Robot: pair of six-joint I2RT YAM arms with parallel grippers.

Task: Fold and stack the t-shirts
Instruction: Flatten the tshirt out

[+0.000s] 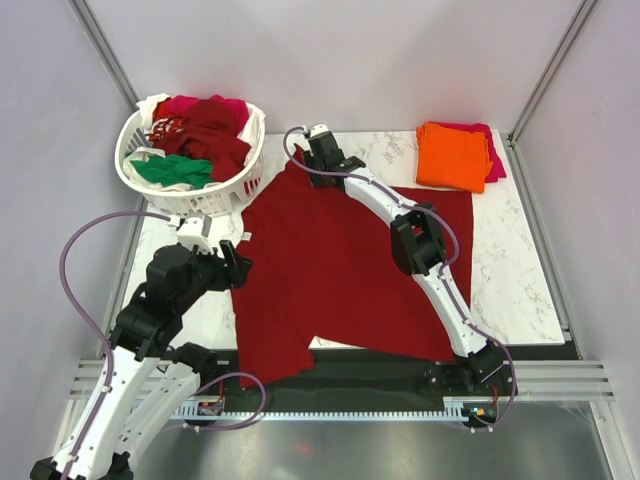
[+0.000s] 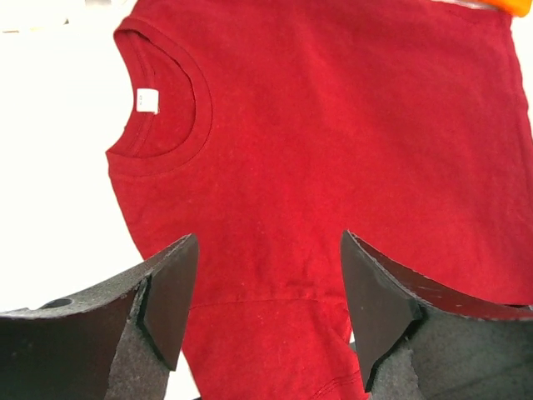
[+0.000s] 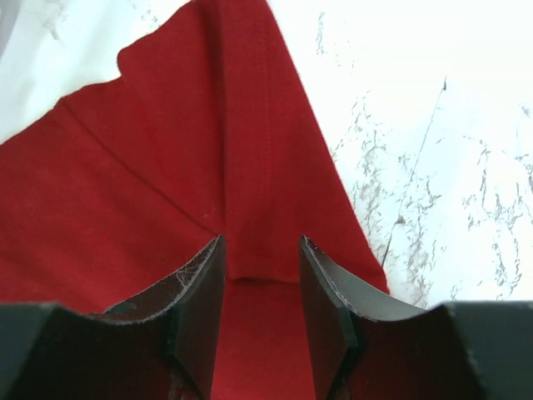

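Lower left of the top view: the left gripper (image 2: 266,283) hangs over the sleeve beside the collar. Its fingers are spread wide and hold nothing, apparently lined up for a pinch.

Centre: the dark red t-shirt (image 1: 340,270) lies flat on the table (image 1: 510,270), ready for folding.

Upper centre: the right gripper (image 3: 261,283) straddles the far sleeve hem with fingers narrowly parted. No pinch is evident.

Upper right: the orange t-shirt (image 1: 452,155) sits folded on the magenta t-shirt (image 1: 494,160), the likely stack site.

Upper left: the basket (image 1: 215,195) holds unfolded shirts.

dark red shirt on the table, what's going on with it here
A dark red t-shirt lies spread out on the table, not yet folded. The right gripper reaches to its far sleeve, open fingers straddling the cloth. The left gripper hovers open near the collar. An orange shirt sits folded on a magenta one at the far right; more shirts wait in the basket.
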